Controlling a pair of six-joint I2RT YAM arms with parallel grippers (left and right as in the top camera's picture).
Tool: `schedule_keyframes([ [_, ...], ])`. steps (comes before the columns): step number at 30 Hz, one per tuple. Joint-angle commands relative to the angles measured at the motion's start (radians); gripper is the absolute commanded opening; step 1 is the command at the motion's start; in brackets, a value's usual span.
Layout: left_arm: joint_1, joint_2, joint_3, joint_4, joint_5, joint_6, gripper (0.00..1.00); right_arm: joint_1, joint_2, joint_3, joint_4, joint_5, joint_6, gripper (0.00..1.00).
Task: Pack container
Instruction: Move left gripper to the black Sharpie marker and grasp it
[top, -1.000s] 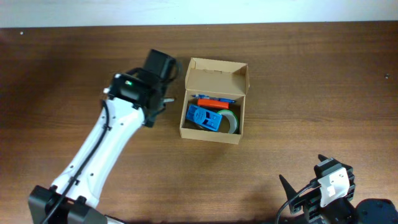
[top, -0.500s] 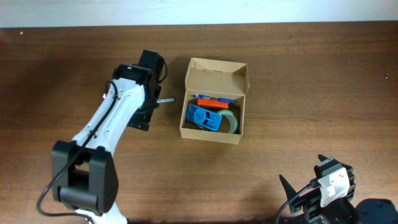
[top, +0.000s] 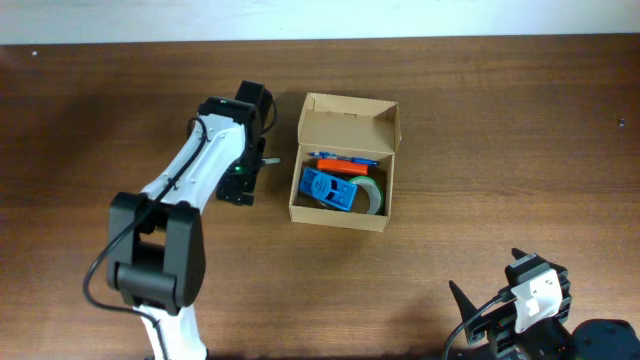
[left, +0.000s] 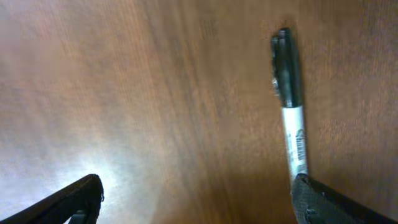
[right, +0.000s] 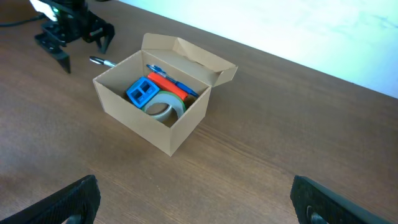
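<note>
A black-capped marker (left: 287, 102) lies flat on the brown wooden table (left: 124, 93) (white barrel, printed label).

Around me I see a dark brown table (top: 480, 130) with fine wood grain, its far edge meeting a pale, brightly lit wall (top: 320, 18), and a soft whitish glare (left: 118, 168) lying on the wood close under my left wrist.

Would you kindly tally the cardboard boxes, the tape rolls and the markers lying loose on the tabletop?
Cardboard box: 1
Tape roll: 1
Loose marker: 1
Total: 3
</note>
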Motion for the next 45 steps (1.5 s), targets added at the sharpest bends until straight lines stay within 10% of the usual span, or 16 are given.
schedule_keyframes([
  [1, 0.003, 0.055, 0.06, 0.032, 0.007, -0.03, 0.96, -0.005, -0.006, -0.003, 0.002, 0.011, 0.008, 0.99],
  [14, 0.054, 0.176, 0.14, 0.048, 0.093, -0.03, 0.89, -0.006, -0.006, -0.003, 0.002, 0.011, 0.008, 0.99],
  [28, 0.074, 0.222, 0.14, 0.051, 0.137, -0.029, 0.42, -0.005, -0.006, -0.003, 0.002, 0.011, 0.008, 0.99],
  [38, 0.074, 0.238, 0.14, 0.087, 0.157, -0.027, 0.42, -0.006, -0.006, -0.003, 0.002, 0.011, 0.008, 0.99],
  [45, 0.043, 0.172, 0.225, 0.088, 0.079, 0.061, 0.6, -0.006, -0.006, -0.003, 0.002, 0.011, 0.008, 0.99],
])
